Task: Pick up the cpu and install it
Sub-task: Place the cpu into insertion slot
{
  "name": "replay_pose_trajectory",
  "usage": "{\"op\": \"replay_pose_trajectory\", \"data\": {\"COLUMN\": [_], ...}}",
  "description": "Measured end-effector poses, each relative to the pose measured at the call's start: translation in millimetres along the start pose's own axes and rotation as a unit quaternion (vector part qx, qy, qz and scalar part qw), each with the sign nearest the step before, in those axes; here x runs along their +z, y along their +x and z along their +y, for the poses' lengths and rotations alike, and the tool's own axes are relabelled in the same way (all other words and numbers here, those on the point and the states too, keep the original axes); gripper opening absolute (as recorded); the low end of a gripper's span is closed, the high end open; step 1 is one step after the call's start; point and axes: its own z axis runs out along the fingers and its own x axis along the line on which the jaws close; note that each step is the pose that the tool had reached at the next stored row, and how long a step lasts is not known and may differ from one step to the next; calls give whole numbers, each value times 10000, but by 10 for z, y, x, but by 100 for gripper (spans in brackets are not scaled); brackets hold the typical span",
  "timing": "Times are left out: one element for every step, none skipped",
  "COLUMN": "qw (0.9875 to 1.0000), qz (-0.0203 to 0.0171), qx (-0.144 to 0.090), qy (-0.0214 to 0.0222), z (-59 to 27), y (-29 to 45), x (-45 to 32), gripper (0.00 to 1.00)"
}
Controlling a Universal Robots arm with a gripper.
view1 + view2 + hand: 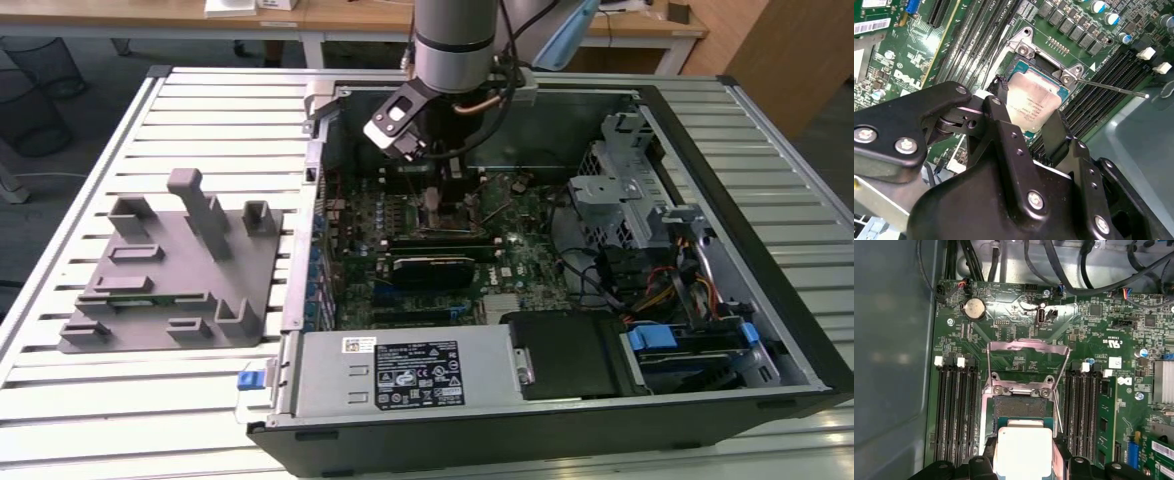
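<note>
The gripper [1026, 114] pinches the cpu [1033, 100] flat by two opposite edges, low inside the computer case [534, 435], hovering partly over the open socket [1021, 407], whose uncovered part lies toward the raised metal cover [1026, 360].

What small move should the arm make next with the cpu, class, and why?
Probably a slow, straight lowering, trimmed sideways if needed. The gripper has its jaws shut on the cpu, which hangs above the socket and is not yet seated. The load plate stands open, so the way down looks free, though the cpu seems slightly offset from the socket in the first wrist view.
</note>
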Motion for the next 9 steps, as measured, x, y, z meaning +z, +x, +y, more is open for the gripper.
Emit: {"op": "replay_pose_trajectory", "data": {"qw": [10000,10000,10000,10000,10000,10000,10000,10000,10000], "qz": [0,0,0,0,-1,0,0,0,1], "qx": [0,1,3,4,4,4,5,7,12], "qy": [0,0,0,0,1,0,0,0,0], "z": [1,3,5,7,9,11,13,16,21], "y": [3,6,10,13,14,16,16,16,16], "x": [11,22,32,42,52,63,71,79,86], "gripper": [52,52,52,52,52,52,52,52,52]}}
